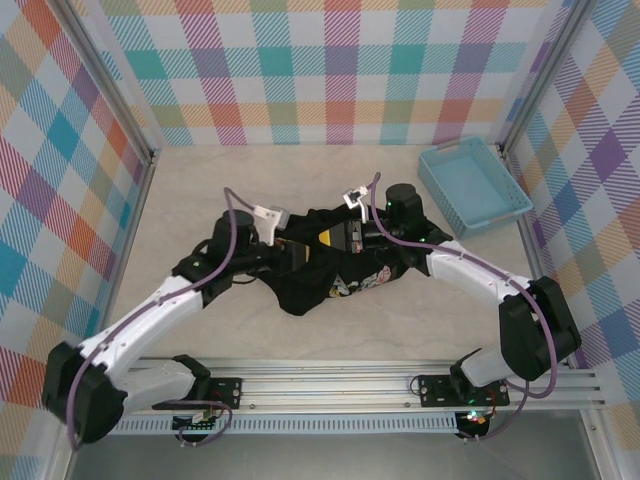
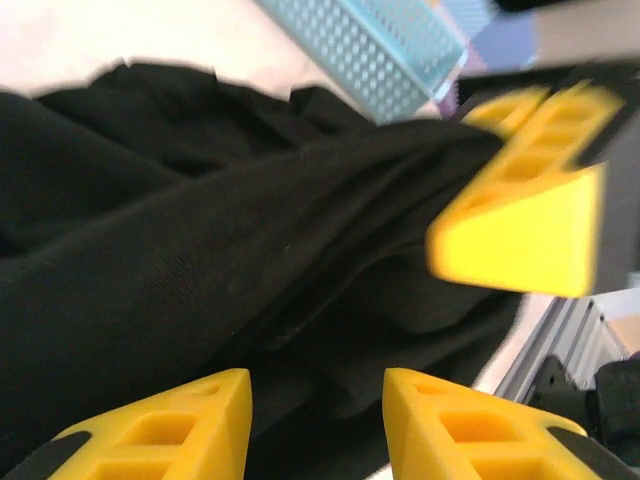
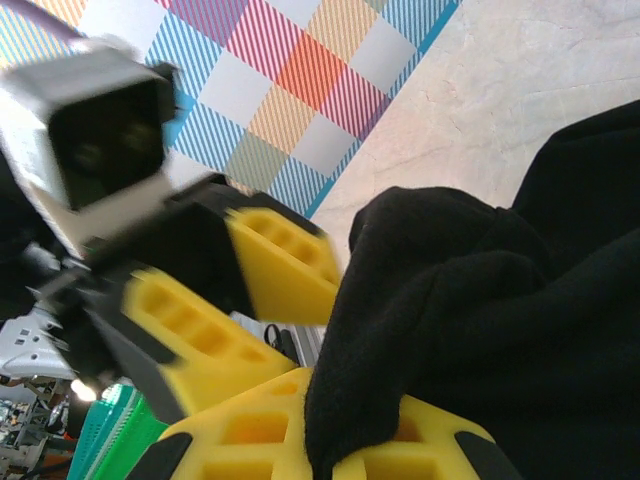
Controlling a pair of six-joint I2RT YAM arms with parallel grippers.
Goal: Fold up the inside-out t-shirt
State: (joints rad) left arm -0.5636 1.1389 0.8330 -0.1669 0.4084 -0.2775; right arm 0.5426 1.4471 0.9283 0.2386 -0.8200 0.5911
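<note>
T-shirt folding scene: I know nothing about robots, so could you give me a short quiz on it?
1. True or false: the right gripper is shut on the black t-shirt.
2. Where does the blue tray sit? A) far right B) near left C) under the t-shirt
3. Fill in: the left gripper has its jaws ____.
Key: 1 true; 2 A; 3 open.

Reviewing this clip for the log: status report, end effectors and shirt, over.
Right end effector shut on t-shirt. Left end effector open, over the cloth. T-shirt bunched mid-table, not folded. Blue tray apart, far right.
</note>
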